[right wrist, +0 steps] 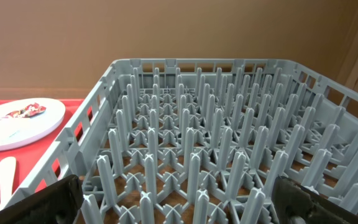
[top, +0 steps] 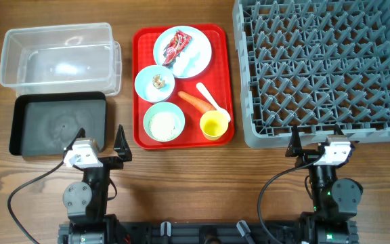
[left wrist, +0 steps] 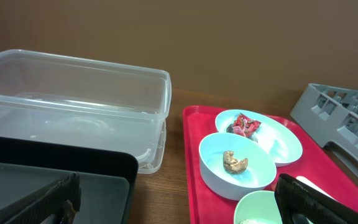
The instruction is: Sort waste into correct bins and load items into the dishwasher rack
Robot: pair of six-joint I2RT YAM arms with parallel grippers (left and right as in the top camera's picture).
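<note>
On the red serving tray, a light-blue plate (top: 198, 57) holds the red wrapper (top: 178, 46). A small light-blue bowl (top: 141, 85) holds a brown scrap (top: 158, 81). A pale-green bowl (top: 147, 122) holds rice grains (top: 164, 124). The carrot (top: 193, 102), white spoon (top: 212, 102) and yellow cup (top: 212, 125) lie beside them. I cannot make out the paper scrap. The clear tub (top: 59, 57) and black tray (top: 58, 124) are at the left, the grey rack (top: 323, 68) at the right. My left gripper (top: 100, 137) (left wrist: 182, 205) and right gripper (top: 315, 139) (right wrist: 179, 205) are open and empty near the front edge.
The red serving tray (top: 191, 132) sits between the bins and the rack. In the left wrist view the bowl with the brown scrap (left wrist: 235, 162) lies ahead to the right. Bare wooden table runs along the front by both arms.
</note>
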